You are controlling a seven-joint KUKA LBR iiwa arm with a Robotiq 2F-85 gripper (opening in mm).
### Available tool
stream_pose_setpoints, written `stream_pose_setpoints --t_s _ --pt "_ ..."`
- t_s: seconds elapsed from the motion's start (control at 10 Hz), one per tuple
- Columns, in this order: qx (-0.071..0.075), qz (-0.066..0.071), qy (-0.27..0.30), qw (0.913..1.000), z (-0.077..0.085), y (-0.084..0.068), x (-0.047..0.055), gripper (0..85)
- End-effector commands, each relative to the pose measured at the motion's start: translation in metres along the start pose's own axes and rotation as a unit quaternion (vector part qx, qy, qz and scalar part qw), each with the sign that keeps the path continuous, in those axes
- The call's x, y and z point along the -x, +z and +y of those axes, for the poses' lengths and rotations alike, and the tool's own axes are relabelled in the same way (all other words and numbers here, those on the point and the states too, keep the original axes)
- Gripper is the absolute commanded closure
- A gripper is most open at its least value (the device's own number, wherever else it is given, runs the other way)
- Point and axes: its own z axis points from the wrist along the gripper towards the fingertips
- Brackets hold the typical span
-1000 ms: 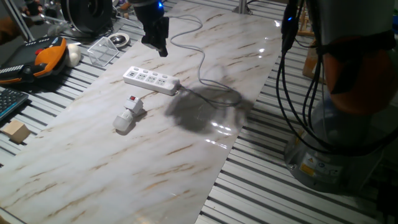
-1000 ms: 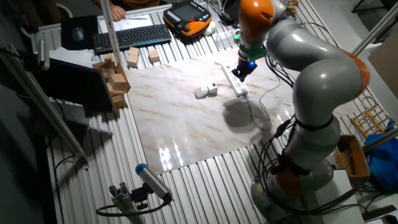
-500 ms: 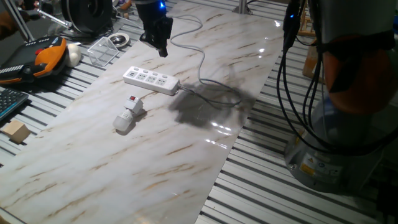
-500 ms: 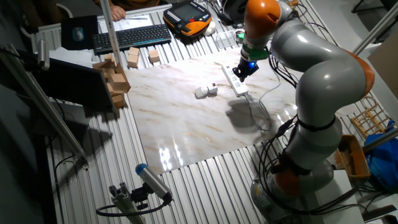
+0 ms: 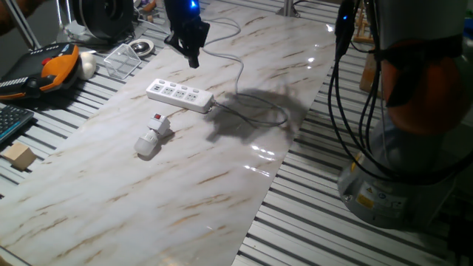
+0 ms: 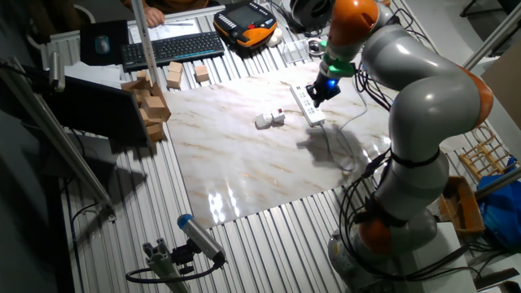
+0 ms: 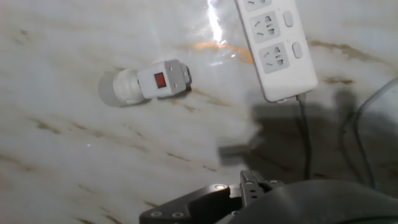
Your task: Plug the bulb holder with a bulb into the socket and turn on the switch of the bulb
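Observation:
The bulb holder (image 5: 157, 130) lies on its side on the marble board, red switch up, with the unlit bulb (image 5: 145, 147) at its near end. It also shows in the other fixed view (image 6: 269, 120) and in the hand view (image 7: 163, 79), bulb (image 7: 118, 87) to the left. The socket (image 5: 179, 94) is a long white power strip just behind it, seen too in the other fixed view (image 6: 308, 104) and the hand view (image 7: 273, 43). My gripper (image 5: 194, 62) hangs above and behind the strip, empty. It tapers to one tip and looks shut.
The strip's grey cable (image 5: 251, 111) loops across the board to the right. A clear plastic box (image 5: 124, 59), an orange-black device (image 5: 52, 66) and a wooden block (image 5: 18, 157) sit to the left. A keyboard (image 6: 171, 49) and wood blocks (image 6: 151, 102) lie beyond the board.
My gripper has turned slightly in place. Its shadow on the board has changed shape a little. The bulb holder and the strip have not moved.

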Motion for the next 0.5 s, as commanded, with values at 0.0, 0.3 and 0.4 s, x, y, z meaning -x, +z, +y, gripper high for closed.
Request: stream_pose_setpoints --t_s 0.0,0.3,0.4 --pt "0.021 -0.009 0.072 0.9971 0.000 0.000 0.000 85.0" --pt "0.020 -0.023 0.248 0.9682 0.022 0.001 0.007 85.0" --pt "0.023 -0.020 0.304 0.9522 0.042 0.004 0.015 85.0"
